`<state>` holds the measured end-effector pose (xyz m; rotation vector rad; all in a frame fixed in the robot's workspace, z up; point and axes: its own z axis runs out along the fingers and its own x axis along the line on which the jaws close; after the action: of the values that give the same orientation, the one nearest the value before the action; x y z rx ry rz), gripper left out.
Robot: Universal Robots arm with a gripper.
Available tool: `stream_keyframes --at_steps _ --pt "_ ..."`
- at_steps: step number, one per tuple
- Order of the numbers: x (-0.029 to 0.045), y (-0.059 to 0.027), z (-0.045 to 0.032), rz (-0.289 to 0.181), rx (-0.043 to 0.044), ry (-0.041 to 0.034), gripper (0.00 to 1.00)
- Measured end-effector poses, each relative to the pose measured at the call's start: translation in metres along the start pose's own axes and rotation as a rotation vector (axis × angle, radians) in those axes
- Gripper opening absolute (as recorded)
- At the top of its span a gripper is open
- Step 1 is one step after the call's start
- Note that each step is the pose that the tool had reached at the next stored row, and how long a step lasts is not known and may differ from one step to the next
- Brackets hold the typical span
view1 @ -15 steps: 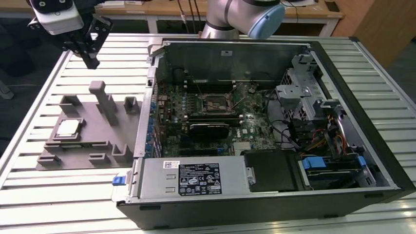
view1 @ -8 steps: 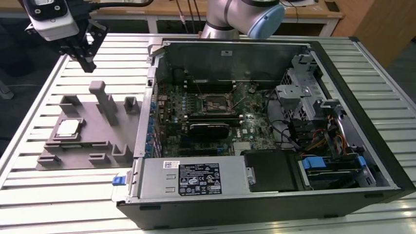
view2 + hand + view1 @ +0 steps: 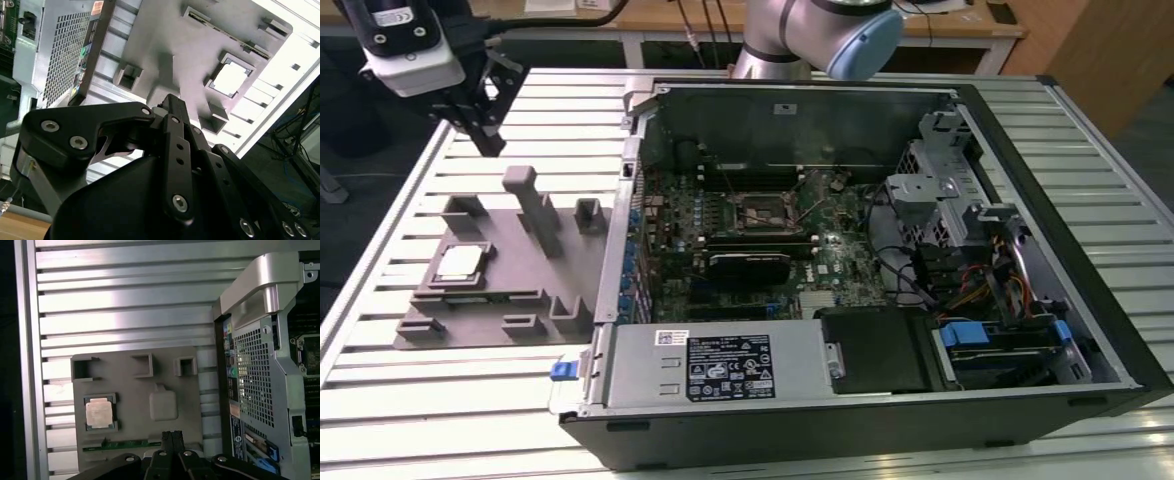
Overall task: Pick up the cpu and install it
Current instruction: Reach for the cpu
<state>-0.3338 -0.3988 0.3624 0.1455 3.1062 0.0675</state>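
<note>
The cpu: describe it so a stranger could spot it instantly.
Start at the open computer case; beside it, on the exterior view's left, lies a grey fixture plate. The cpu sits in a recess, the only flat silvery square among grey upright blocks.

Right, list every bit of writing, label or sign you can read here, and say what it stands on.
Nothing here can be read.
Black label with white print, on the power supply: too small.
White sticker on the computer case, inner wall: too small.
Coloured stickers on the case's rear panel: blurred.
Top of the cpu: any print too small to tell.
</note>
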Motion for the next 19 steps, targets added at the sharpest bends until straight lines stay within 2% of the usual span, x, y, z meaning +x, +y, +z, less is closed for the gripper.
stream_keyframes --at_steps 19 --pt "0.0295 -0.0005 0.0175 0.0 0.0001 0.0001 0.11"
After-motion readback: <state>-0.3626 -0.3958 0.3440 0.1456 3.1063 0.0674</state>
